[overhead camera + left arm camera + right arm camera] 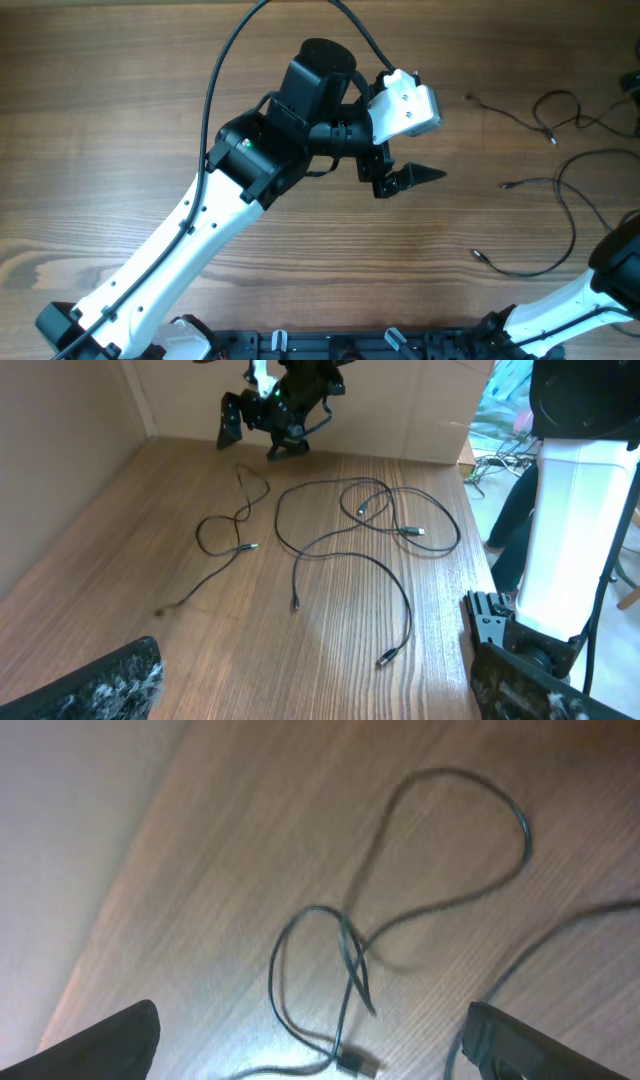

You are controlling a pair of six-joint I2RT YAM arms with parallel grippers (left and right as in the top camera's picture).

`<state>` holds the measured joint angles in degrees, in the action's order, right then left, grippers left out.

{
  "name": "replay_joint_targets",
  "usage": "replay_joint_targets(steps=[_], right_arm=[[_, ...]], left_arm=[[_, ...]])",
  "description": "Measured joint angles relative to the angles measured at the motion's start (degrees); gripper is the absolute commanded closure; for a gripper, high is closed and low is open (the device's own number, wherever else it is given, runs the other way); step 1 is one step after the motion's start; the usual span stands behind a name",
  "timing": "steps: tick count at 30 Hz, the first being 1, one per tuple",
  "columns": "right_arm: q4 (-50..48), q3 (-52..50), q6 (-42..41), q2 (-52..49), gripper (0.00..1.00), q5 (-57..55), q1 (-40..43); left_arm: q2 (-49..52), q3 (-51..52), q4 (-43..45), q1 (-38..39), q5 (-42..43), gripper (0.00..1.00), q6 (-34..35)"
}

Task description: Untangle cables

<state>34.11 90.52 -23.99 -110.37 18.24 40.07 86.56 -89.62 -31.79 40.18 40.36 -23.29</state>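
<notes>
Left fingers (110,685) and right fingers (105,1045) gape wide, half cropped — blurred cables (356,960) beyond.

Wood-grain table (120,120) w/ thin black cables (296,600) lying loose on it (strands crossing, plugs at ends).

The table (120,120) is smooth, matt wood with visible grain. The cables (387,657) look like thin black plastic, and the left arm's shell (180,240) is glossy white plastic.
</notes>
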Motion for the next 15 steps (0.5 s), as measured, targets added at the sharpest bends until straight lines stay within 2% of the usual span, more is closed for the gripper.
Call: replay_joint_targets(steps=[6, 15], right_arm=[[5.97, 0.0, 1.2, 4.04, 0.0, 0.17, 0.0], [18.62, 0.0, 6.32, 23.71, 0.0, 1.9, -1.05]], left_arm=[[0.0, 0.0, 0.0, 0.0, 0.0, 0.0, 0.0], [0.0, 0.0, 0.0, 0.0, 0.0, 0.0, 0.0]])
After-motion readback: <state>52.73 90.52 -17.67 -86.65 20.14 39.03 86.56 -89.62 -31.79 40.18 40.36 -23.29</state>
